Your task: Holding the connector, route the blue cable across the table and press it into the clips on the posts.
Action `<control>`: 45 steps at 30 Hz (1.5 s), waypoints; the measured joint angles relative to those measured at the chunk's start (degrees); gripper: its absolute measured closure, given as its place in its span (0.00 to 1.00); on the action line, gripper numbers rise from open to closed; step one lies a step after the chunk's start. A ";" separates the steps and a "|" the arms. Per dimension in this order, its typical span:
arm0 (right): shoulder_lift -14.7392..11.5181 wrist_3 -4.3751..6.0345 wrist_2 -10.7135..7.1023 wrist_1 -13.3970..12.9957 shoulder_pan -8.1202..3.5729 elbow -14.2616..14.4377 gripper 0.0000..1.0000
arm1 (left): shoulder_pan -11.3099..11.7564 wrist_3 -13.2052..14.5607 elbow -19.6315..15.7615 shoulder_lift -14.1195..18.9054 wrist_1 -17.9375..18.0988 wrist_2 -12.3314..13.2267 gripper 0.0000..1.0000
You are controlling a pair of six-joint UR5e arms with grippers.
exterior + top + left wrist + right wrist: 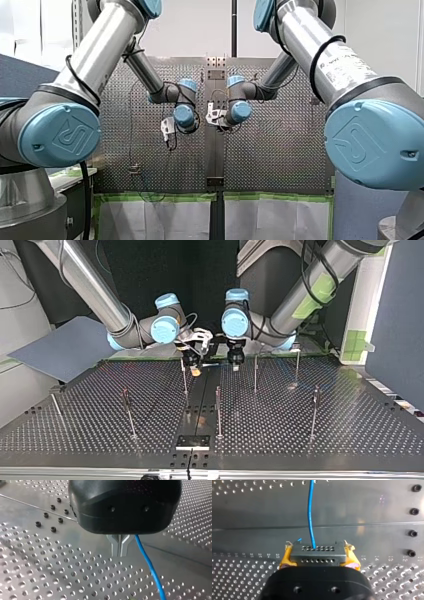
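The table (367, 512) bears numbers 15, 14, 13, 12, 11.

The front view looks from behind and above the arms, well back from the table (280, 150), with my left arm (95, 55) large at the frame's left and my right arm (325, 55) at its right. The top view faces them from across the table, high above the posts (255, 372), so the sides cross. Each wrist view sits very near the table, along my left gripper (120, 553) or my right gripper (319, 556) and its connector (317, 558), and both share the blue cable (150, 567) and the middle strip (82, 535) that the wider views show.
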 joint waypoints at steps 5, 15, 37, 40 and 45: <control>-1.07 0.29 -0.04 1.04 0.04 -0.01 1.00 | -0.43 0.16 -1.40 2.49 -1.28 0.02 0.98; -5.92 0.73 -0.07 5.52 -0.09 0.03 1.00 | -0.95 0.53 -3.83 7.60 -3.20 0.00 0.98; -16.78 2.40 -6.15 15.44 -0.09 3.27 1.00 | -3.65 1.09 -4.32 18.50 -7.46 -0.01 0.98; -18.16 2.62 -6.38 15.71 -0.10 3.30 1.00 | -3.96 1.08 -4.32 19.96 -7.90 -0.14 0.98; -20.52 2.77 -6.47 15.79 -0.11 3.27 1.00 | -4.36 1.11 -4.44 22.61 -9.10 -1.74 0.98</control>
